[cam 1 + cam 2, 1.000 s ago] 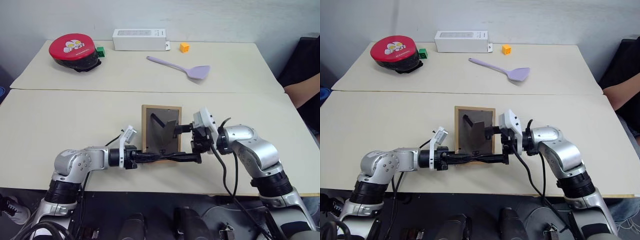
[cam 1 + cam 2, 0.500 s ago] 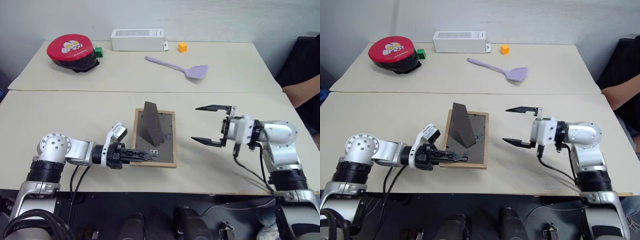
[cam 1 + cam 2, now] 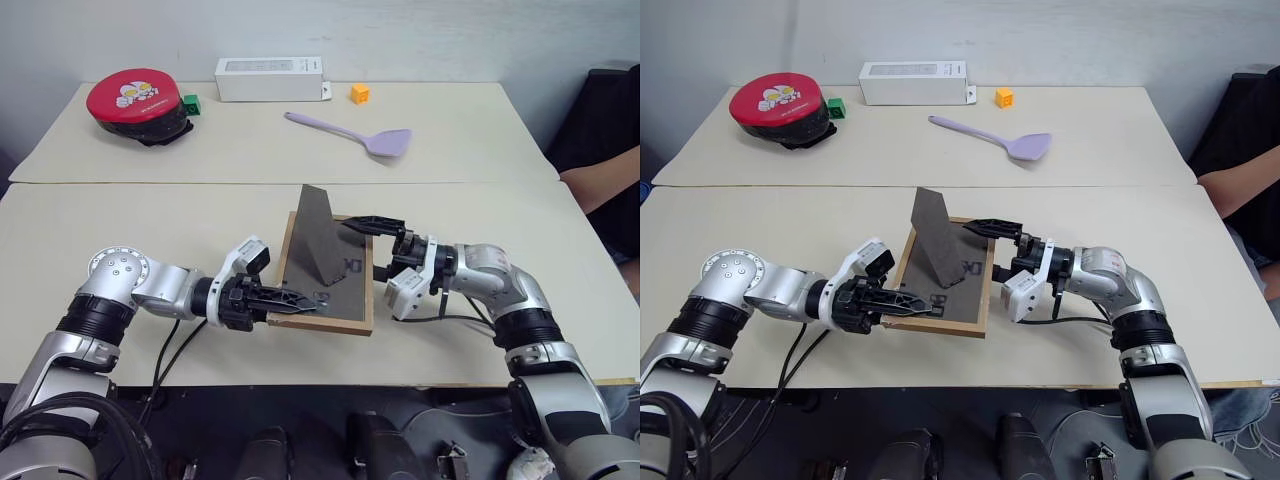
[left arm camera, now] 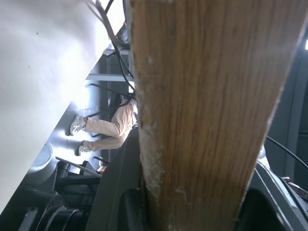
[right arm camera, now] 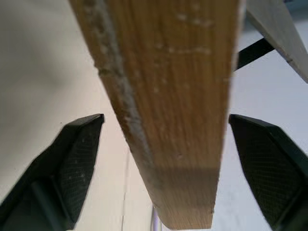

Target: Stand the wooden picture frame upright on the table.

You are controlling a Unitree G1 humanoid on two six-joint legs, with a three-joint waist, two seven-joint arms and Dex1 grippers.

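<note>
The frame (image 3: pixel 328 272) is held over the near half of the table (image 3: pixel 150 215), in the middle, with its dark back turned up and the triangular stand (image 3: pixel 312 238) already folded out and pointing upward. All of it is now lifted well off the table, while one second ago the frame was held lower with the stand only partly opened. The left gripper (image 3: pixel 295 297) is clamped on the left edge of the frame; in the left wrist view the wood sits tight between its fingers. The right gripper (image 3: pixel 382 248) has come back to the right edge of the frame: half a second ago it was well apart from it with the fingers wide. Now its fingers (image 5: pixel 77 163) are on both sides of the wood edge but have not closed on it, a gap is visible on each side. I think this means the stand is ready and the next step is to grip with the right gripper and tilt the frame up. On the far half, well apart, there are a red lid (image 3: pixel 137 102), a white box (image 3: pixel 268 78), a spatula (image 3: pixel 355 134) and two small cubes.
</note>
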